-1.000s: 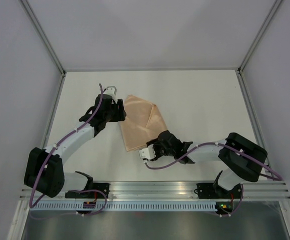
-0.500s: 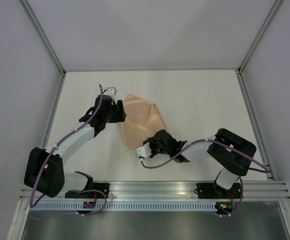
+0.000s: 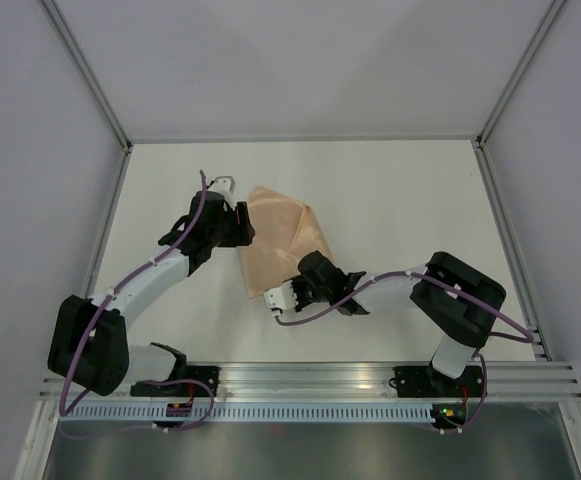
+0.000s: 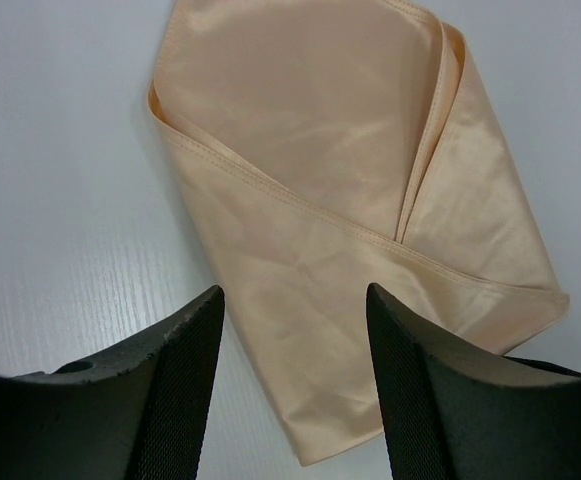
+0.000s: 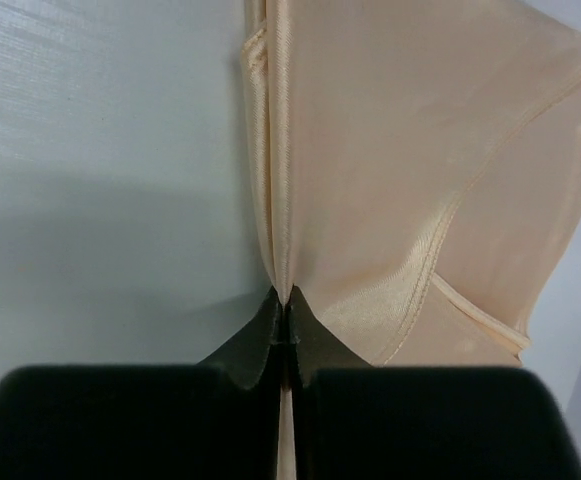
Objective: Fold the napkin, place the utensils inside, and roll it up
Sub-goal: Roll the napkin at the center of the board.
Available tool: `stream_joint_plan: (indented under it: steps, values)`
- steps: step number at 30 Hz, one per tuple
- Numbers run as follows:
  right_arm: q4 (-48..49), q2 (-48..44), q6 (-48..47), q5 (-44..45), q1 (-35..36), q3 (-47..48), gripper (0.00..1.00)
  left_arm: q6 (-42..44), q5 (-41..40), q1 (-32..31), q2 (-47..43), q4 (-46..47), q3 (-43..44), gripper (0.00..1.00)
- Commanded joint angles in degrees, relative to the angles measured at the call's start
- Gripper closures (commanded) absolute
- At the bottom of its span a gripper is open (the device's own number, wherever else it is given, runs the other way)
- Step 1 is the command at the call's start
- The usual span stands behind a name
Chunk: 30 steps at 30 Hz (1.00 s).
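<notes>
Right wrist view: right gripper (image 5: 286,308) pinches the partly folded napkin (image 5: 370,160), left gripper (image 4: 295,305) hangs spread; utensils unseen, rolling not begun

White table (image 3: 390,200); grey walls (image 3: 300,60); slotted aluminium rail (image 3: 310,380) along near edge

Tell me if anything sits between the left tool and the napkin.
Nothing visible does. The left tool is open, and the napkin lies in plain view between its fingers. The only other thing at the cloth is the right tool, shut on the napkin's near end.
</notes>
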Motion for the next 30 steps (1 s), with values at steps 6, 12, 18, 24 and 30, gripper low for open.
stream_joint_plan:
  steps: [6, 12, 18, 24, 30]
  values:
    - [-15.5, 0.9, 4.7, -7.2, -2.0, 5.2, 0.99, 0.6, 2.4, 0.3, -3.1, 3.6, -2.2, 0.36]
    - [-29.1, 2.5, 6.3, -14.1, -4.9, 12.9, 1.0, 0.4, 3.5, 0.2, -6.7, 6.4, -5.1, 0.37]
    - [-41.9, 6.1, 7.0, -21.6, -8.0, 21.5, 1.0, -0.5, 2.1, 0.0, -13.3, 11.5, -10.8, 0.37]
    - [-50.7, 11.4, 7.1, -27.1, -10.9, 28.1, 1.0, 0.2, 1.0, -1.3, -19.9, 17.1, -16.3, 0.37]
    - [-58.1, 15.8, 7.0, -29.2, -12.9, 34.1, 0.99, 3.1, -1.1, -3.3, -27.0, 21.9, -20.1, 0.37]
